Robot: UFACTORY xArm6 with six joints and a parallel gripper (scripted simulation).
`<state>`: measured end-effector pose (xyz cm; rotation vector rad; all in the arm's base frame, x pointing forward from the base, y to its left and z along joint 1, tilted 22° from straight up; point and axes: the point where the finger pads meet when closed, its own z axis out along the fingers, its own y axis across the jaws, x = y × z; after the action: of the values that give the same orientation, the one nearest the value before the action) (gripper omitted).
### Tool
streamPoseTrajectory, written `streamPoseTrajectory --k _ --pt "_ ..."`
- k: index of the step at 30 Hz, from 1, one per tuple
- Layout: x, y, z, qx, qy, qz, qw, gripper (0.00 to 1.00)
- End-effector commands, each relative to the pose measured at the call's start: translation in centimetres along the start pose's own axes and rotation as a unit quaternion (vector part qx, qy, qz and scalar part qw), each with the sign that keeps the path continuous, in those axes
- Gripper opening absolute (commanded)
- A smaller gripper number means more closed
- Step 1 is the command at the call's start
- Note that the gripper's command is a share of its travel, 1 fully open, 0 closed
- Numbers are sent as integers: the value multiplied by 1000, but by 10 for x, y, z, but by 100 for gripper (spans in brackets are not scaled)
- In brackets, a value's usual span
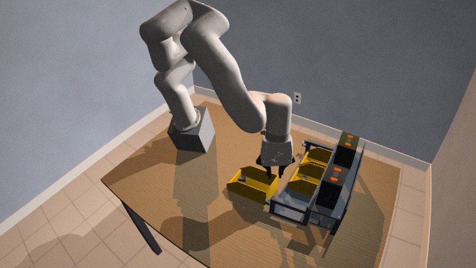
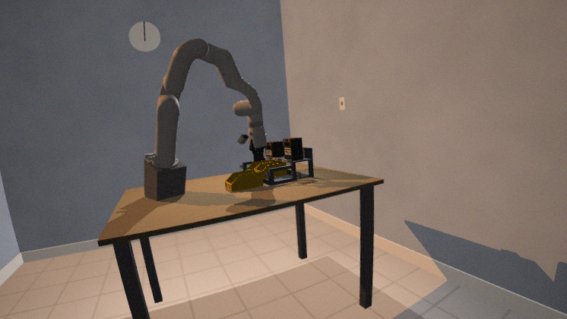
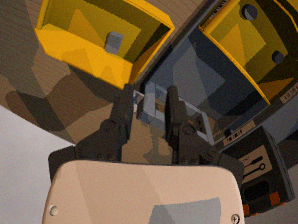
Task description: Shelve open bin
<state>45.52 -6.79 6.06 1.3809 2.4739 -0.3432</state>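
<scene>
While hovering just off the rear end of the open bin [image 1: 247, 193] [image 2: 245, 180] [image 3: 82, 54], at about 2 o'clock from its middle in the top view, pinching nothing with the gripper [image 1: 275, 177] [image 2: 258, 157] [image 3: 149, 97] — fingers partly spread. Nothing placed yet: bin on the table, grey part [image 1: 242, 178] [image 3: 114, 43] inside, free place [image 1: 296, 197] [image 3: 192, 70] unfilled at about 4 o'clock. Already standing on the shelf [image 1: 288, 205] [image 2: 270, 177] [image 3: 150, 107]: other bins [image 1: 302, 187] [image 3: 235, 60], towards 1 o'clock from the gap. Left to do — grip, lift, lower level behind the lip, release.

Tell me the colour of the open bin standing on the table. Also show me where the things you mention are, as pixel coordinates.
Yellow; the open-topped plastic bin [image 1: 254, 193] [image 2: 245, 181] [image 3: 82, 51] shows best in the top view.
</scene>
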Motion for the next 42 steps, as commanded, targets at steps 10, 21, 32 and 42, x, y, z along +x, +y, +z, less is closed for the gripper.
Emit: streamPoseTrajectory --k 10,21,32,42 --pt "4 -1 -1 -2 -1 130 992 33" --pt "5 -2 -1 -2 -1 232 973 33" --pt "6 -3 -1 -2 -1 257 966 33" --pt "6 -3 -1 -2 -1 257 966 33"
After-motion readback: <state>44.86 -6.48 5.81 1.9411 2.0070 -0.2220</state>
